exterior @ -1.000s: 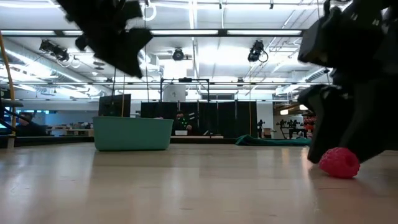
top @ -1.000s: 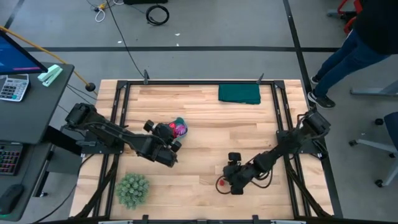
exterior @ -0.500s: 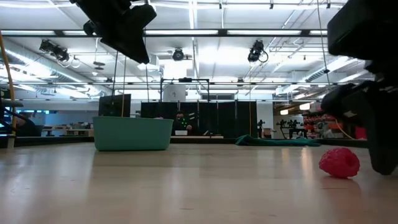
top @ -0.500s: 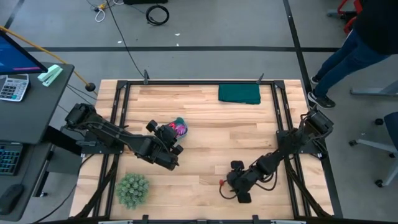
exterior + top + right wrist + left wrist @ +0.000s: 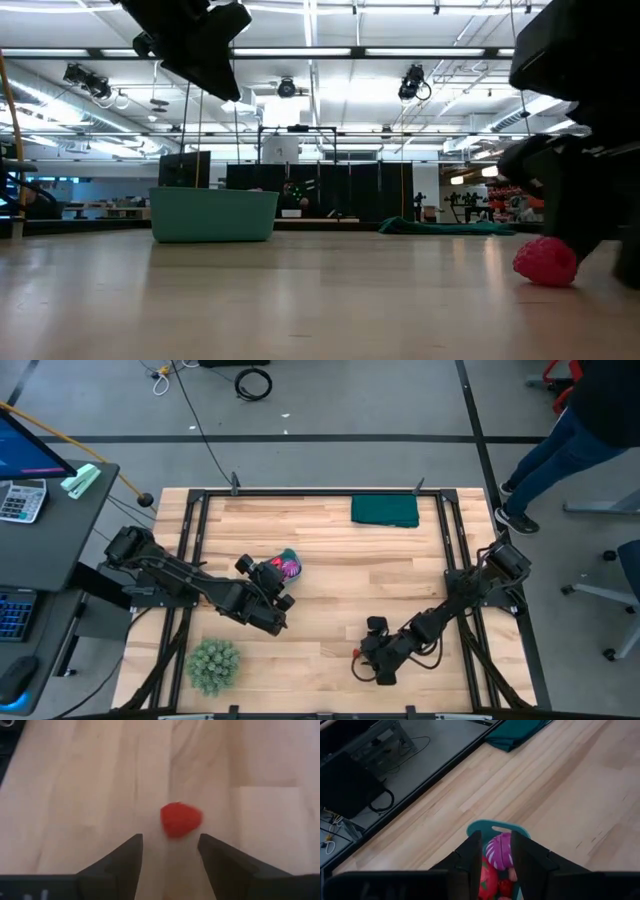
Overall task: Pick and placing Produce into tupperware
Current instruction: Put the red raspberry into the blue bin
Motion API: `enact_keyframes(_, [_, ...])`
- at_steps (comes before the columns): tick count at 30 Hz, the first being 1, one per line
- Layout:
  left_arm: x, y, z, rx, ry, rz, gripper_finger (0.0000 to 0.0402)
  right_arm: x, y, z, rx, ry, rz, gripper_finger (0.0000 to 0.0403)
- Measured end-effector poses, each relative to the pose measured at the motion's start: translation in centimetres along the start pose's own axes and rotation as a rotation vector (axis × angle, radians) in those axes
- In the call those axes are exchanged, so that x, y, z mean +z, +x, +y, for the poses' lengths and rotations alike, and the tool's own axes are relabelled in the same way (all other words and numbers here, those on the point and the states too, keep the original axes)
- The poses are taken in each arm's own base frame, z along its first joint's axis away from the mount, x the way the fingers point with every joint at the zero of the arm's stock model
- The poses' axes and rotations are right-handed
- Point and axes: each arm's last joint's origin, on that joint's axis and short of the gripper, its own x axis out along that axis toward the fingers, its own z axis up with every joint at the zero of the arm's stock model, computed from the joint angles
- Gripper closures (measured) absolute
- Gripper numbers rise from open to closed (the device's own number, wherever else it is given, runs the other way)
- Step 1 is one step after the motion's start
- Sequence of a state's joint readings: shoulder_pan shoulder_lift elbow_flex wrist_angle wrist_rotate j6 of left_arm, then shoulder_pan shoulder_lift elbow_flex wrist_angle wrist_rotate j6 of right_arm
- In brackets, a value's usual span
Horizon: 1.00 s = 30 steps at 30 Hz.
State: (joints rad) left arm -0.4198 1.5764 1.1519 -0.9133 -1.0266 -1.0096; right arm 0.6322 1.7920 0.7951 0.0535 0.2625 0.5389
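Observation:
The teal tupperware (image 5: 289,556) sits left of the table's centre. It holds a spiky magenta piece (image 5: 498,851) and red produce (image 5: 487,877). My left gripper (image 5: 495,855) hangs open above the tupperware's near side with nothing between its fingers; it also shows high in the low view (image 5: 200,50). A red berry (image 5: 354,654) lies on the bare wood near the front edge. My right gripper (image 5: 172,852) stands open low over the table, with the berry (image 5: 180,819) just ahead of its fingertips and apart from them.
A fuzzy green ball plant (image 5: 213,665) stands at the near left corner. A dark green folded cloth (image 5: 385,510) lies at the far edge. Bare wood stretches between the tupperware and the berry. A person (image 5: 580,430) stands beyond the far right corner.
My right gripper has drawn back a little from the red berry toward the table's near edge; the berry lies where it was. My left gripper has risen slightly above the tupperware.

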Motion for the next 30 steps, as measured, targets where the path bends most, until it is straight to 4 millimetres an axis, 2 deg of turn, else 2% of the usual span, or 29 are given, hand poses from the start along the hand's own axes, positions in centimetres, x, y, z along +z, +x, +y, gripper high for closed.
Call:
enact_keyframes(6, [0.0, 0.0, 0.0, 0.000, -0.001, 0.000, 0.0294, 0.5, 0.1, -0.2, -0.055, -0.008, -0.069, 0.0194])
enact_keyframes(13, [0.0, 0.0, 0.0, -0.001, -0.002, 0.000, 0.0294, 0.5, 0.1, -0.3, -0.030, -0.003, -0.056, 0.0194])
enact_keyframes(24, [0.0, 0.0, 0.0, -0.001, -0.003, -0.001, 0.0294, 1.6, 0.6, -2.1, -0.076, 0.027, -0.075, 0.0195])
enact_keyframes(30, [0.0, 0.0, 0.0, -0.001, -0.003, -0.001, 0.0294, 1.6, 0.6, -2.0, -0.049, 0.029, -0.061, 0.0203])
